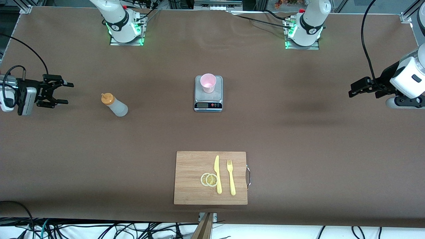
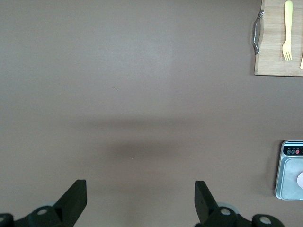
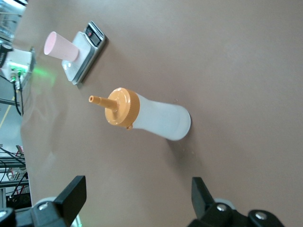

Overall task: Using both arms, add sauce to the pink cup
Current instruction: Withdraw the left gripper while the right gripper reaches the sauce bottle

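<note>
Sauce bottle (image 1: 114, 104) upright on the brown table (image 1: 298, 132), toward the right arm's end, long axis vertical, orange nozzle (image 3: 98, 100) pointing straight up, white body below; nothing touching it. Bare table only between it and the right gripper (image 1: 61, 93), which hovers at the table's edge with jaws spread wide and empty, their opening turned toward the bottle; bottle well ahead of those jaws in the right wrist view (image 3: 149, 116), centred between them. Pink cup (image 1: 208, 82) upright, mouth up, standing on the plate of a grey kitchen scale (image 1: 208, 99) at mid-table, well apart from the bottle and farther ahead of the right jaws. Left gripper (image 1: 360, 88) over the table's other end, jaws wide apart, holding nothing, open table ahead of them; scale seen off to one side of them. Wooden cutting board (image 1: 192, 179) nearer the front camera than the scale, carrying two lemon slices (image 1: 209, 179), a yellow knife (image 1: 217, 174) and a yellow fork (image 1: 230, 177), well clear of both jaws.
</note>
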Tool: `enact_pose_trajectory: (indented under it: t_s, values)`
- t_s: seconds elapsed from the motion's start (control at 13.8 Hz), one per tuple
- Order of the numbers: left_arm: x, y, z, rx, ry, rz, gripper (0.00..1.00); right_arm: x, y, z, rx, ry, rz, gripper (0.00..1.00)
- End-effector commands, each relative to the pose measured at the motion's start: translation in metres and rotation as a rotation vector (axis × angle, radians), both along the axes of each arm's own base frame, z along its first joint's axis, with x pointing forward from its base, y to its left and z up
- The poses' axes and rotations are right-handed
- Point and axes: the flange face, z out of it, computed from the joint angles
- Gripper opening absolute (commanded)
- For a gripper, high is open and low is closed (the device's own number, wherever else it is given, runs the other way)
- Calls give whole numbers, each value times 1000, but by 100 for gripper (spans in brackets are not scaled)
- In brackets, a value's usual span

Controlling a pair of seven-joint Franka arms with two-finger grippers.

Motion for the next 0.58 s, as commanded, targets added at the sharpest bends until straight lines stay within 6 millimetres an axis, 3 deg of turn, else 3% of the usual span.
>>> enact_pose_trajectory:
  t_s: [0.0, 0.29, 0.51]
  values:
    - [4, 3, 3, 17, 6, -24, 100, 1, -2, -34, 102, -67, 51, 99]
    - [4, 2, 2, 17, 8, -24, 100, 2, 2, -75, 232, -234, 184, 99]
    - [4, 2, 2, 16, 8, -24, 100, 11, 11, -90, 307, -395, 292, 99]
